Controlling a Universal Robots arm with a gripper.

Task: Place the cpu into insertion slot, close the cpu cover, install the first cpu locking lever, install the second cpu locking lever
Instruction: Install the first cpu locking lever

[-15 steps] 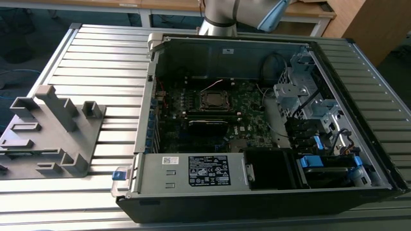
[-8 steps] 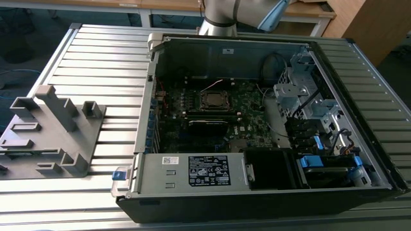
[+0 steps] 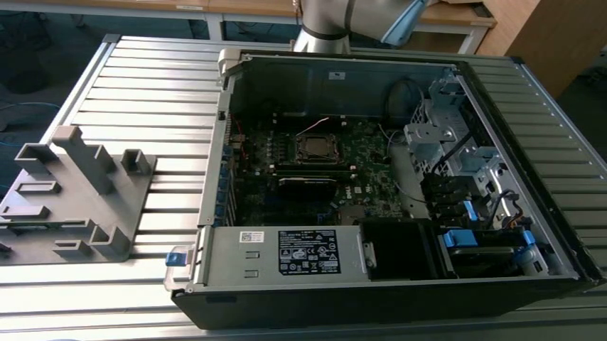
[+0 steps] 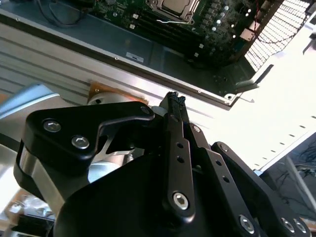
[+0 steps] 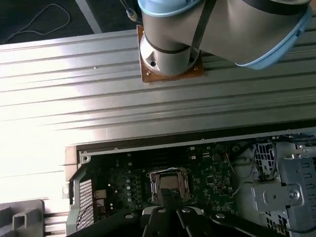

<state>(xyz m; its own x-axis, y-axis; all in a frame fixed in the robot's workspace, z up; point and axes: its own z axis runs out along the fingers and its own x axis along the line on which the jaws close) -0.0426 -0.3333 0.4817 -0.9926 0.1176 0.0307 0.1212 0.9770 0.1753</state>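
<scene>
Case point(image 3: 284, 74) lies open on your desk point(image 3: 142, 92), one only. It holds the board point(image 3: 365, 160) and one grey supply box point(image 3: 284, 252), which sits at the bottom of the exterior view. In the board's slot point(image 3: 316, 158) you have one cpu point(image 4: 174, 5). Its dull face shows through the window of the cover point(image 5: 153, 181), which looks to lie flat over it. One grey fixture point(image 3: 67, 192) stands on the desk at the exterior view's left, apart from the case. Your hand point(image 4: 174, 98) is closed, fingertips together, gripping nothing. It hangs above the case and touches no part, with the cpu just beyond its tips in the first wrist view.
</scene>
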